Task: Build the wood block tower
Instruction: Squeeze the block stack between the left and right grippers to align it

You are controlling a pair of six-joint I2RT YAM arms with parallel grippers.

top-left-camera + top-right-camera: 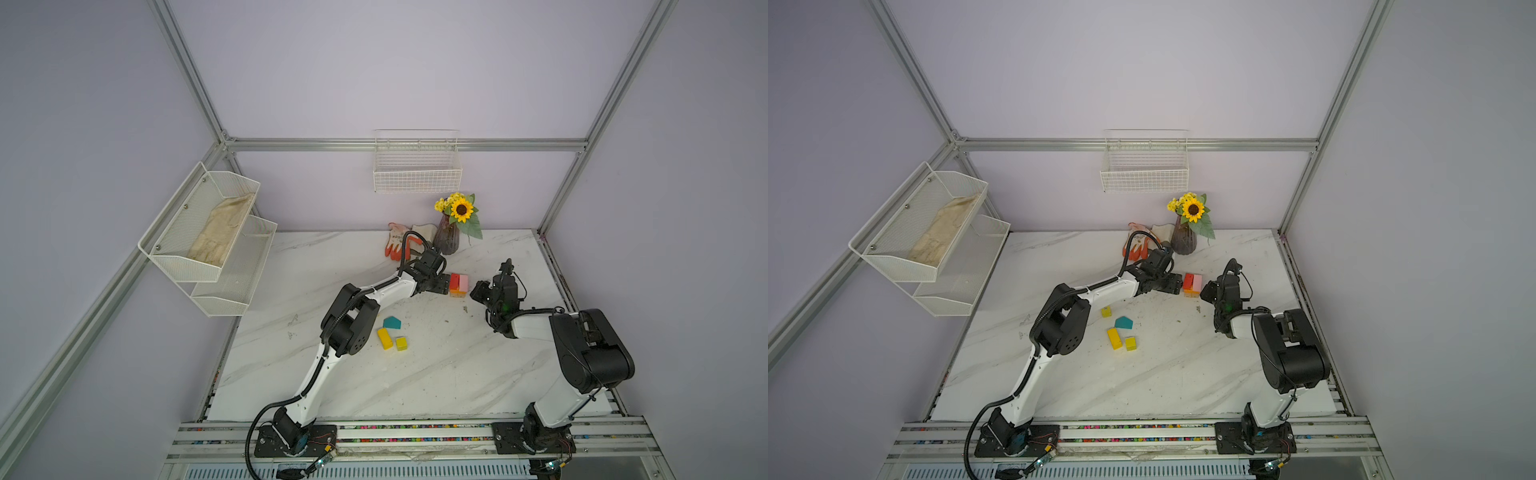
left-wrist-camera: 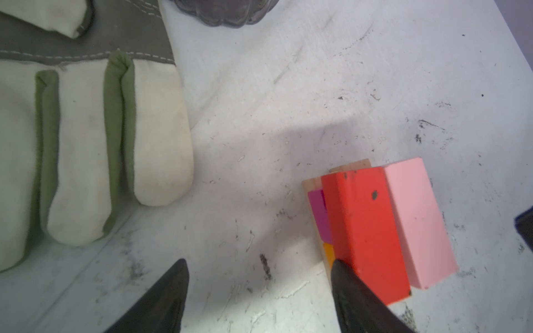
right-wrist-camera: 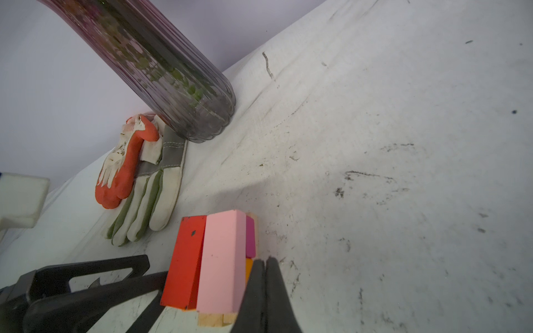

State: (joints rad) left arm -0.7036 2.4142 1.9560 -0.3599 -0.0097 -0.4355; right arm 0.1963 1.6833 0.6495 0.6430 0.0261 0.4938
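Note:
The tower is a low stack: a red bar and a pink bar lie side by side on magenta, orange and tan blocks. My left gripper is open on the stack's left, one fingertip touching the red bar's edge, nothing between the jaws. My right gripper is shut and empty, its tip a little way off the stack's right side by the orange block. Loose wood blocks lie nearer the front: a teal pentagon, a yellow bar, a yellow cube and another yellow cube.
A dark purple vase with a sunflower stands just behind the stack, with work gloves beside it. A wire basket hangs on the back wall and a mesh shelf on the left wall.

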